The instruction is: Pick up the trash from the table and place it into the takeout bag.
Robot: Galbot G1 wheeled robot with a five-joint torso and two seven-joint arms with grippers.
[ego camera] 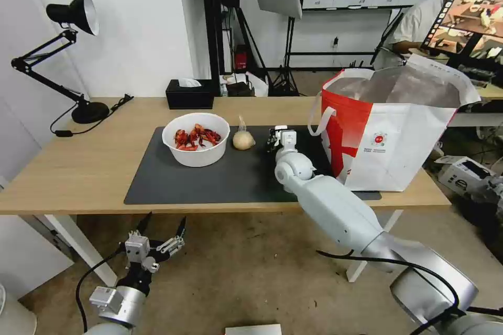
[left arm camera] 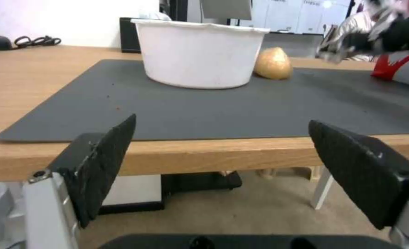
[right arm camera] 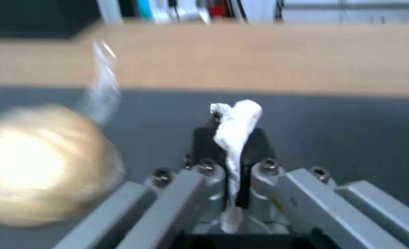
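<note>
my right gripper (right arm camera: 234,138) is pinched on the crumpled white tissue (right arm camera: 235,121), over the grey mat (ego camera: 209,178) near its far edge, between the small clear bag (ego camera: 243,139) and the takeout bag (ego camera: 393,136). my left gripper (ego camera: 163,226) hangs spread below the table's (ego camera: 68,167) near edge.

Light-wood table (ego camera: 78,167) with grey mat (ego camera: 209,178), desk lamp (ego camera: 63,57), tissue box (ego camera: 189,94).

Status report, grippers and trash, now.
Right gripper shut on tissue above mat. Left gripper open, below table edge. Bowl, bagged lump remain.
</note>
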